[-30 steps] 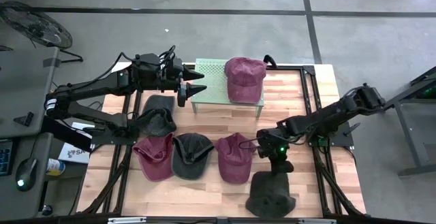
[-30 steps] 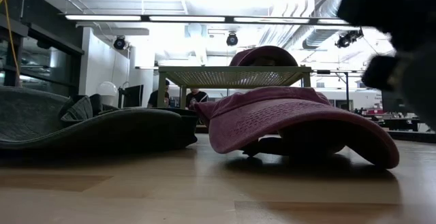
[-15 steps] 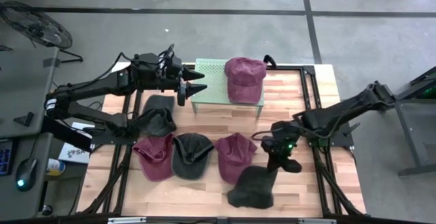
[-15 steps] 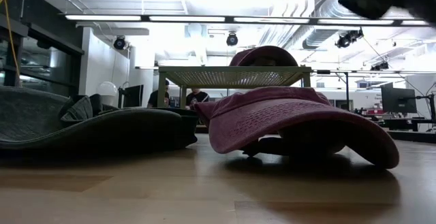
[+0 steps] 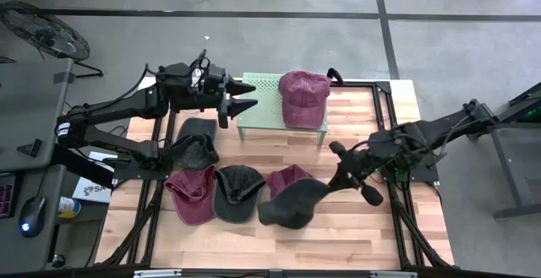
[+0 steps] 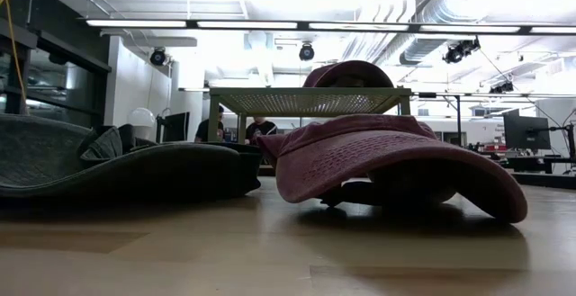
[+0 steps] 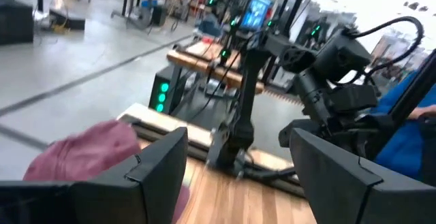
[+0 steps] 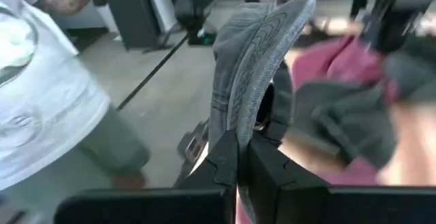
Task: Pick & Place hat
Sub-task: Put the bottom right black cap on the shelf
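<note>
The right pincer [image 5: 331, 182] is clamped on the dark hat [image 5: 290, 204], holding it above the table [image 5: 355, 113]. The left pincer [image 5: 245, 95] hovers spread apart beside the mesh shelf [image 5: 264, 109].

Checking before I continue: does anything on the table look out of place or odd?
Only the dark hat: pinched by its brim in the shut right hand, it overhangs the maroon hat in the row. Left hand waits open by the rack.
</note>
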You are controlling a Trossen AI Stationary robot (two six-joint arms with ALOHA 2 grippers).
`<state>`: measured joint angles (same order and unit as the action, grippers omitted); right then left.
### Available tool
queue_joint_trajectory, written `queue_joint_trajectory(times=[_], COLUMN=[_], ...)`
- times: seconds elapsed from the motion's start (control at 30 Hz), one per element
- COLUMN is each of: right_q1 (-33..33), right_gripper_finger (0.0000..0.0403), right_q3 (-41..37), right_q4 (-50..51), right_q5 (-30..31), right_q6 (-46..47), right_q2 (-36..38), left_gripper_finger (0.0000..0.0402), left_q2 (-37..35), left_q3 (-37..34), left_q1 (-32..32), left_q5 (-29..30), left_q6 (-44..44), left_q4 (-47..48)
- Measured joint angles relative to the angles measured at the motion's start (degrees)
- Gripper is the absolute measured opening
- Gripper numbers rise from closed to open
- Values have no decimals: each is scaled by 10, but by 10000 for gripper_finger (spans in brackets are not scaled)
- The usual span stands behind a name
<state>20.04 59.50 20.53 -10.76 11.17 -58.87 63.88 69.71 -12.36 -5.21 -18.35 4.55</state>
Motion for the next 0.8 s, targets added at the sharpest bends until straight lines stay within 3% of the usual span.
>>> queue_joint_trajectory(times=[0.4, 0.8], right_q1=[-2, -2], right_gripper_finger=[7, 7], right_q3=[85, 159], right_q4=[-16, -33], right_q5=[124, 320], right_q6=[-161, -266], right_q2=[1, 1], left_gripper_finger=[252, 252], left_q2=[2, 50], left_q3=[0, 0], left_q1=[0, 0], left_q5=[2, 7], left_q6=[30, 113], left_q4=[-78, -242])
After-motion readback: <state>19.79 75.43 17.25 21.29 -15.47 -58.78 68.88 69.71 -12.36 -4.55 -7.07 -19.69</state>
